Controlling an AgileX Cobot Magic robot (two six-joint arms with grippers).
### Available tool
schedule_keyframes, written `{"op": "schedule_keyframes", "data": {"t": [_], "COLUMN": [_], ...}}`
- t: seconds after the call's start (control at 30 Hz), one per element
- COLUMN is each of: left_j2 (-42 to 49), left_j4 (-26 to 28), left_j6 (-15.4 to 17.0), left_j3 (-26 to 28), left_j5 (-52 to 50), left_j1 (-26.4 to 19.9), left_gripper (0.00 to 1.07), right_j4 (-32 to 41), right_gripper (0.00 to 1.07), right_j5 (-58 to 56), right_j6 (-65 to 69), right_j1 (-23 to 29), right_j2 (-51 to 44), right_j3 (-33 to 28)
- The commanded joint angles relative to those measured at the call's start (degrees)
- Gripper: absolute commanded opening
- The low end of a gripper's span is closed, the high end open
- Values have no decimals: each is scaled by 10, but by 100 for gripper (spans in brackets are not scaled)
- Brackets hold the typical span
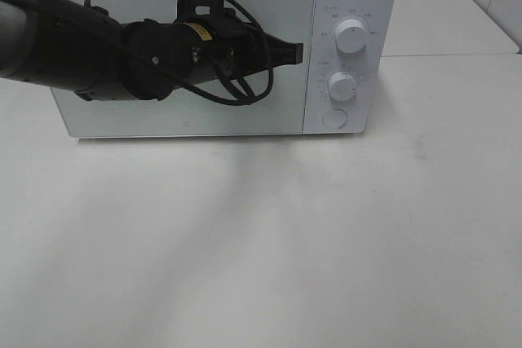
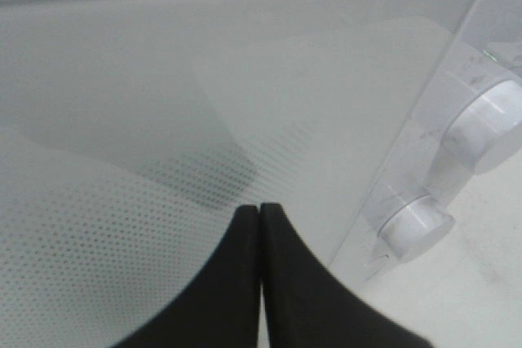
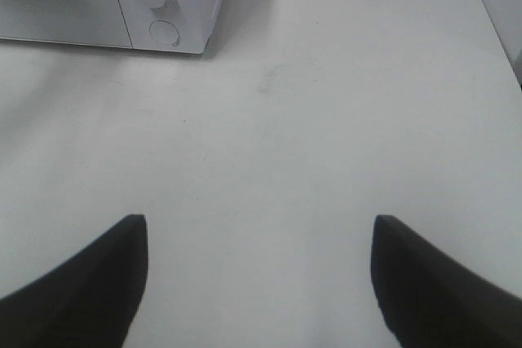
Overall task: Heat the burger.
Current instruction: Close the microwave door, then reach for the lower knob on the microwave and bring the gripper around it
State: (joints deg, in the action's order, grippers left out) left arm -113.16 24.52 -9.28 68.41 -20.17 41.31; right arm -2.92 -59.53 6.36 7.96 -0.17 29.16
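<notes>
We record one white microwave oven point(image 1: 277, 107), door shut, standing on the white table point(image 1: 261, 242). Its panel carries an upper dial point(image 1: 351, 37), a lower dial point(image 1: 342, 85) and a round button point(image 1: 334, 118). Left pincer point(image 1: 295, 51): closed tight on nothing, held before the door's right edge, near the upper dial. Right pincer point(image 3: 259, 222): spread wide, holding nothing, above the table, well apart from the oven. Burger: we cannot tell where it lies.

One microwave point(image 1: 204, 116), two knobs point(image 1: 351, 36), perhaps one button point(image 1: 334, 118)
</notes>
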Motion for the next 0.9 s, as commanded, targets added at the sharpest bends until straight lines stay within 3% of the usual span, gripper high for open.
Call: {"op": "schedule_keyframes", "data": {"t": [0.03, 0.17, 0.23, 0.27, 0.3, 0.33, 0.37, 0.4, 0.43, 0.5, 0.63, 0.73, 0.77, 0.9], "left_j2": [31, 51, 72, 72, 85, 91, 91, 101, 108, 119, 137, 155, 164, 183], "left_j4": [6, 6, 6, 6, 5, 5, 5, 5, 5, -2, -17, -49, -82, -131], "left_j6": [-10, -9, -7, -7, -8, -8, -8, -6, -6, -8, -8, -7, -5, 26], "left_j3": [-17, -30, -40, -40, -45, -45, -45, -45, -45, -45, -45, -45, -45, -45], "left_j5": [57, 119, 195, 195, 250, 272, 272, 311, 332, 366, 428, 483, 521, 625], "left_j1": [19, 21, 21, 21, 21, 21, 21, 21, 21, 21, 21, 21, 21, -6], "left_gripper": [0, 0, 11, 11, 35, 48, 48, 82, 96, 101, 100, 100, 100, 100], "right_j4": [-1, -1, -1, -1, -1, -1, -1, -1, -1, -1, -1, -1, -1, -1], "right_gripper": [74, 74, 74, 74, 74, 74, 74, 74, 74, 74, 74, 74, 74, 74], "right_j5": [1, 1, 1, 1, 1, 1, 1, 1, 1, 1, 1, 1, 1, 1], "right_j6": [-4, -4, -4, -4, -4, -4, -4, -4, -4, -4, -4, -4, -4, -4], "right_j1": [-5, -5, -5, -5, -5, -5, -5, -5, -5, -5, -5, -5, -5, -5], "right_j2": [-15, -15, -15, -15, -15, -15, -15, -15, -15, -15, -15, -15, -15, -15], "right_j3": [-1, -1, -1, -1, -1, -1, -1, -1, -1, -1, -1, -1, -1, -1]}}
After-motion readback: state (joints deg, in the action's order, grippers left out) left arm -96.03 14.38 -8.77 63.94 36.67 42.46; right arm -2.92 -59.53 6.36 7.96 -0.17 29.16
